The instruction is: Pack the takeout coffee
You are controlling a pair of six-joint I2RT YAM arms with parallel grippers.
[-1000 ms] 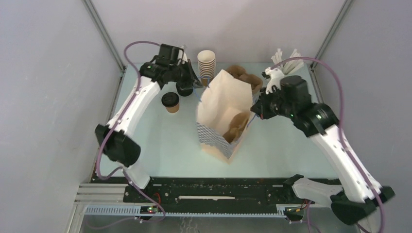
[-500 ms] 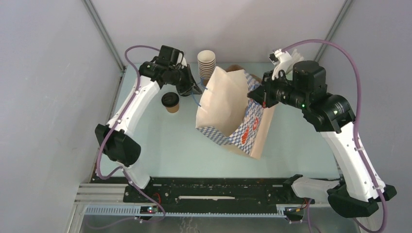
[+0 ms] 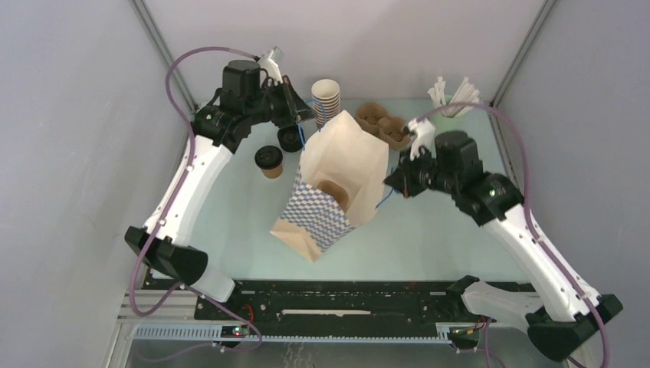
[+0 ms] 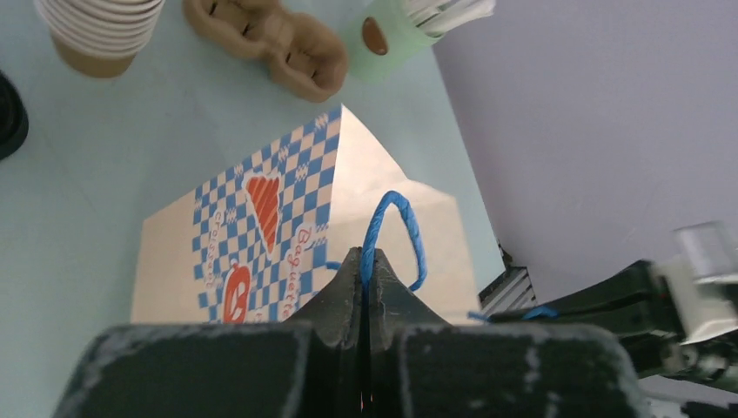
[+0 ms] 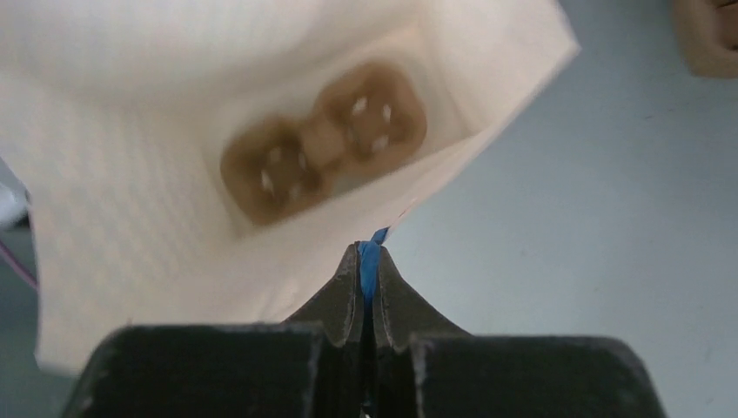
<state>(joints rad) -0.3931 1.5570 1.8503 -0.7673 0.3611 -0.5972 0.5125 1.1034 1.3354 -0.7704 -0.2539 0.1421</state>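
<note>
- Left gripper (image 4: pixel 364 277): fingers pressed together, pinching one blue handle (image 4: pixel 398 218) of the bag, above the far-left part of the table (image 3: pixel 437 230).
- Coffee (image 3: pixel 268 161): a brown cup with a black lid. It stands upright on the table near the far-left corner, outside the bag and just left of it.
- Second black-lidded cup (image 3: pixel 291 139): just behind the coffee, partly hidden by the left gripper.
- Cup stack (image 3: pixel 326 100): upright at the far edge, left of centre, behind the bag.
- Bag (image 3: pixel 341 161): it hangs tilted between the two grippers at mid-table. Its mouth is open upward, its blue-checked side faces the near edge, and its bottom swings toward the near left. Whether the bottom touches the table cannot be told.
- Tray in bag (image 5: pixel 326 148): a two-cup pulp tray that lies on the bag's floor with both wells empty.
- Spare tray (image 3: pixel 383 123): on the table at the far edge, behind the bag.
- Right gripper (image 5: pixel 365 261): fingers pressed together on the bag's other blue handle (image 5: pixel 374 246), at the right edge of the bag's mouth.
- Green cup (image 3: pixel 452 103): holds white straws, in the far-right corner.
</note>
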